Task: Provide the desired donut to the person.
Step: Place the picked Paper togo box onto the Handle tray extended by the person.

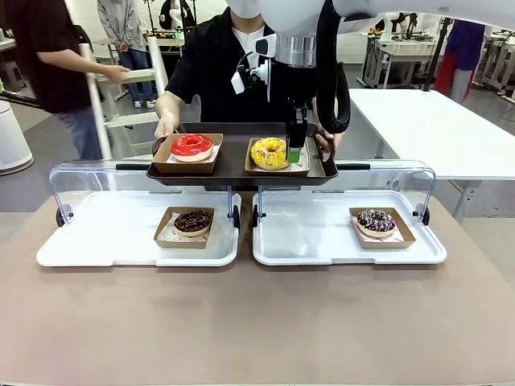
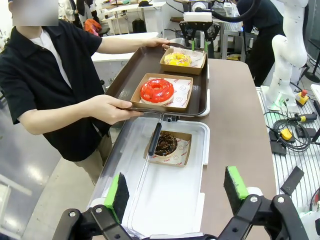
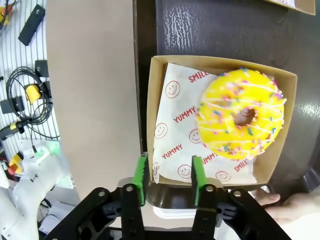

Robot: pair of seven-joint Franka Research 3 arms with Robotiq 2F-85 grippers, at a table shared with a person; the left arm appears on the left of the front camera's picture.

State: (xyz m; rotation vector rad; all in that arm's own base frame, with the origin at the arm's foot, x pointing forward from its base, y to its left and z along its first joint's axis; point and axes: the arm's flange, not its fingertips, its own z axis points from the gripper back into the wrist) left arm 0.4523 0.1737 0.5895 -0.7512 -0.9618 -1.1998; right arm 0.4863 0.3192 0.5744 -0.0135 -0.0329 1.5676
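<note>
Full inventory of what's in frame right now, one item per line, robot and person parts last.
yellow donut: 1, yellow with sprinkles, in a cardboard box on the dark tray's right side
red donut: 1, red glaze, boxed, dark tray's left side
chocolate donut: 1, brown, boxed, in the left white tray
purple donut: 1, dark with sprinkles, boxed, right white tray
dark tray: 1, black, held over the table's far edge
white trays: 2, white, clear lids open, side by side on the table
table: 1, brown
left gripper: fingers apart, off to the left of the left white tray
right gripper: fingers astride the yellow donut's box edge
person: 1, black top, holding the dark tray with both hands
</note>
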